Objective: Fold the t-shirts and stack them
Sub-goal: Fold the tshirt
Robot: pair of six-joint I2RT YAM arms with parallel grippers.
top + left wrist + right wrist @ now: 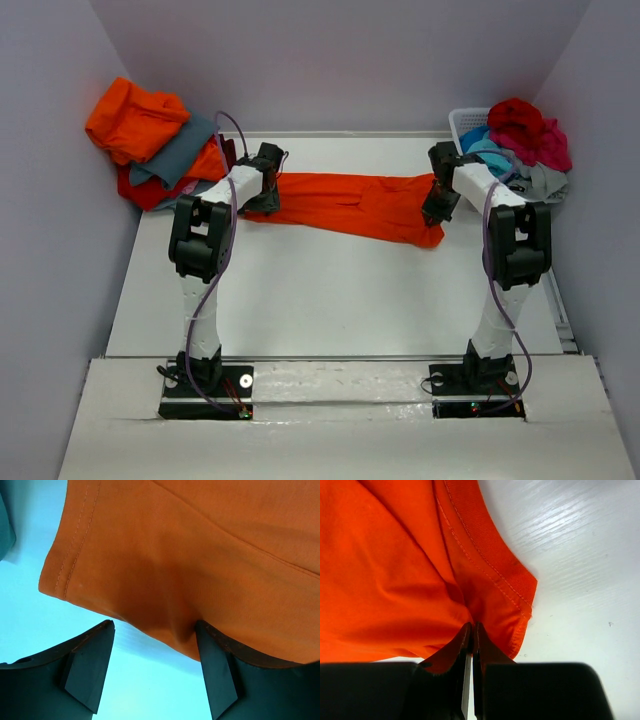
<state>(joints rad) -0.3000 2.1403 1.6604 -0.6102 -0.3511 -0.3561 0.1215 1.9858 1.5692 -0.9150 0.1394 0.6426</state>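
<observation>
Right pincer [471, 630] pinches orange t-shirt [345, 205] corner; long axis runs leftward to our left pincer [154, 627], open astride other end.

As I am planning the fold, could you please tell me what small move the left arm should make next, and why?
Probably close the left gripper: its fingers stand open with an edge of the bright orange cloth t-shirt between them, while the right gripper is pinched shut on the other end, so both ends would then be held.
</observation>
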